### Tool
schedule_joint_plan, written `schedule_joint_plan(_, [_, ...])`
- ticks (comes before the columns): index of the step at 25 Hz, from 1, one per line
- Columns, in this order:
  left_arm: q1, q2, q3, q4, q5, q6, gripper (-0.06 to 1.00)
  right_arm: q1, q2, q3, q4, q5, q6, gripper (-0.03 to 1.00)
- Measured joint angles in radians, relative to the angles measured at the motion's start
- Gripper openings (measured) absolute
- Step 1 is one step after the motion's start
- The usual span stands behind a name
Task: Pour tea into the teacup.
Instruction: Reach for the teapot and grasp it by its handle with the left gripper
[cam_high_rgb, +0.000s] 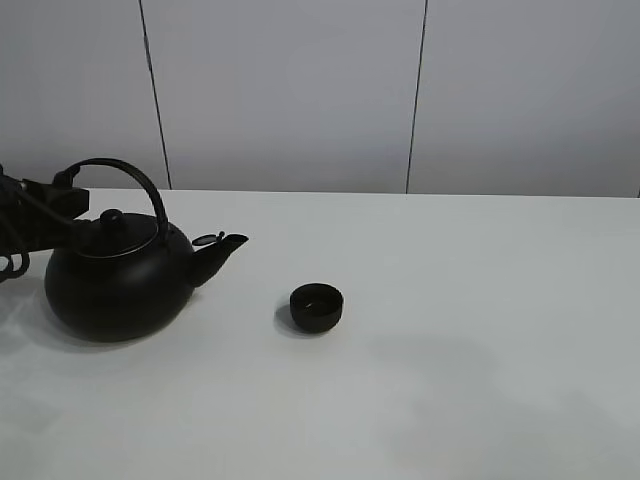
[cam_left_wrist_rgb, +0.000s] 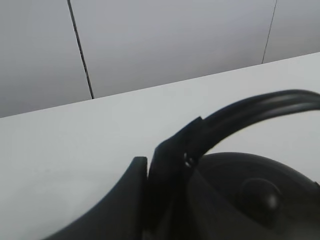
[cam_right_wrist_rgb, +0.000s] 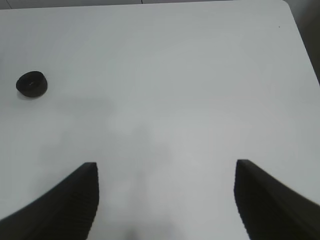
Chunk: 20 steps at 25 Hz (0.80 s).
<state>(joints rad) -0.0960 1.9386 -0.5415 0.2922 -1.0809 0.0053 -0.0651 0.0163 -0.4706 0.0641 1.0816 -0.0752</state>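
Note:
The teacup (cam_high_rgb: 317, 306) is a small, low, black cup standing upright on the white table (cam_high_rgb: 480, 300), near the middle. It also shows in the right wrist view (cam_right_wrist_rgb: 31, 84). The big black kettle (cam_high_rgb: 115, 285) stands at the left, its spout pointing toward the cup. My left gripper (cam_high_rgb: 62, 192) is at the rear end of the arched handle (cam_high_rgb: 135, 175). In the left wrist view the gripper (cam_left_wrist_rgb: 165, 175) is shut on the handle (cam_left_wrist_rgb: 260, 107) above the kettle's lid (cam_left_wrist_rgb: 257, 197). My right gripper (cam_right_wrist_rgb: 165, 200) is open and empty above bare table, far from the cup.
A grey panelled wall (cam_high_rgb: 300, 90) rises behind the table's far edge. The table's right corner and edge show in the right wrist view (cam_right_wrist_rgb: 295, 20). The right arm is out of the exterior view.

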Motion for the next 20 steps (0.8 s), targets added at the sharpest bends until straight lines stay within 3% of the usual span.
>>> schedule_joint_plan(8, [0.0, -0.003, 0.0, 0.011, -0.002, -0.005, 0.12, 0.0, 0.0, 0.0, 0.0, -0.001, 0.0, 0.52])
schedule_joint_plan(20, [-0.018, -0.062, -0.024, 0.092, 0.12, -0.005, 0.12, 0.0, 0.0, 0.0, 0.0, -0.001, 0.0, 0.52])
